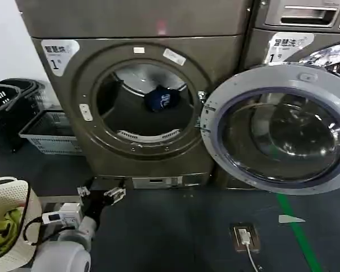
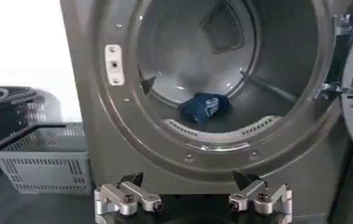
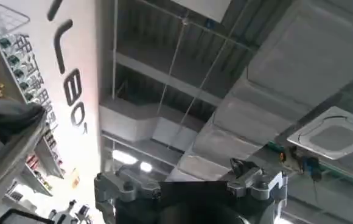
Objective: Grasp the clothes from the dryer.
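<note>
The clothes (image 1: 161, 98) are a small dark blue bundle lying on the floor of the dryer drum (image 1: 144, 102); the left wrist view shows this bundle (image 2: 204, 108) beyond the round opening. My left gripper (image 1: 102, 194) hangs low in front of the dryer, below the opening, well short of the clothes. Its jaws are open with nothing between them (image 2: 188, 179). My right gripper (image 3: 188, 176) is raised and faces a ceiling with ducts, its jaws spread wide and holding nothing.
The dryer door (image 1: 277, 127) stands swung open to the right. A grey basket (image 1: 48, 133) and a black basket (image 1: 5, 107) sit on the floor at the left. A white hamper (image 1: 5, 226) is near my left side. A floor socket (image 1: 245, 237) lies beside a green line (image 1: 297, 232).
</note>
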### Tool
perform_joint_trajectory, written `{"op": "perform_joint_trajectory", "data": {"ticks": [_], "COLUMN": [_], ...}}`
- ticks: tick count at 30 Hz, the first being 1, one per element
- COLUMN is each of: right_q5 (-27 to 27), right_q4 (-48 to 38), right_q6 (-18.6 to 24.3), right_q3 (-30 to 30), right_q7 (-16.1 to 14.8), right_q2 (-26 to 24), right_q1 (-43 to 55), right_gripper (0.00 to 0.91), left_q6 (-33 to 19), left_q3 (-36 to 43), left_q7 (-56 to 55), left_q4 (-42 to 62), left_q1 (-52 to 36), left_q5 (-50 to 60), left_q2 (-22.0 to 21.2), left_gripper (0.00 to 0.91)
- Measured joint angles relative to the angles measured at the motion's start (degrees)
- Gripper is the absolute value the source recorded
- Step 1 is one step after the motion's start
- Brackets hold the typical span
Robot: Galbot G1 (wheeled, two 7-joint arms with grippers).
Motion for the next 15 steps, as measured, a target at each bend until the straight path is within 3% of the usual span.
{"op": "perform_joint_trajectory", "data": {"ticks": [15], "right_q5": [0.28], "right_q4": [-1.65], "right_q6": [0.61], "right_q3": [1.78], "right_q7": [0.94], "right_q2": [-0.44], "right_q1": [0.04], "right_gripper": [0.907], "left_q6": [0.00], "left_q3": [0.16], "left_q7": [0.03], "left_q4": [-0.09], "left_q1": [0.08], "left_q5": [0.30], "left_q2": [0.03], "left_gripper": [0.907]}}
